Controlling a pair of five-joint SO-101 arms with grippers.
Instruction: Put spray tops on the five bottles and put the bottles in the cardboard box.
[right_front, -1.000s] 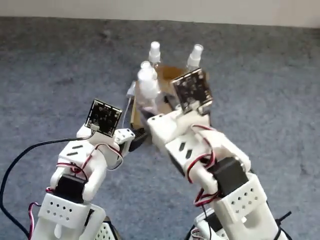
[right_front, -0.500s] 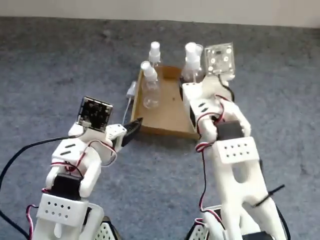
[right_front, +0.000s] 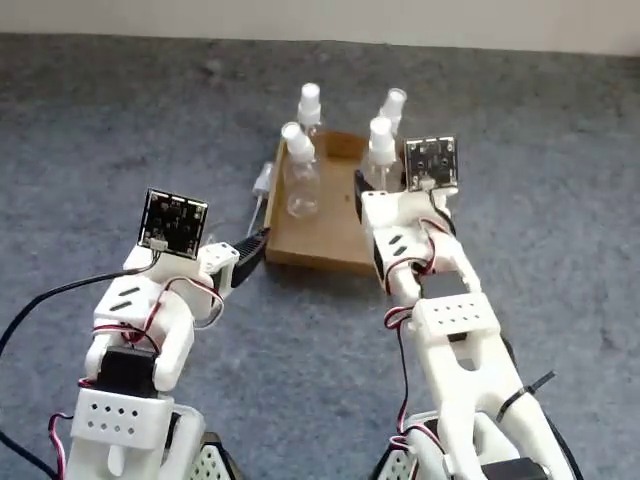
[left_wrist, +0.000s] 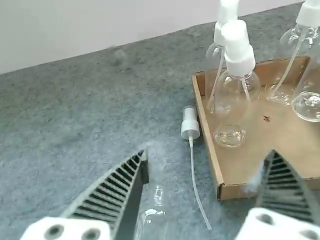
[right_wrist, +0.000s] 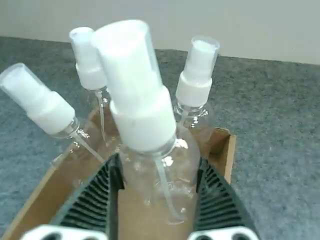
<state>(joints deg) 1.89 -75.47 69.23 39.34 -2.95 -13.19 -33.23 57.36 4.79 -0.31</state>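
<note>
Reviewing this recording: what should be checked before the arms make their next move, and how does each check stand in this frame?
1. Right gripper grip: jaws closed on the held bottle. Ok.
2. Held bottle carries its spray top. Ok.
3. Held bottle is over the cardboard box. Ok. Whether its base rests on the box floor: cannot tell.
4. Left gripper: jaws open, ready to pick. Ok.
5. All five bottles capped: not ok. An uncapped bottle lies on the carpet, and a loose spray top lies beside the box.
6. Two far bottles inside the box: cannot tell.
</note>
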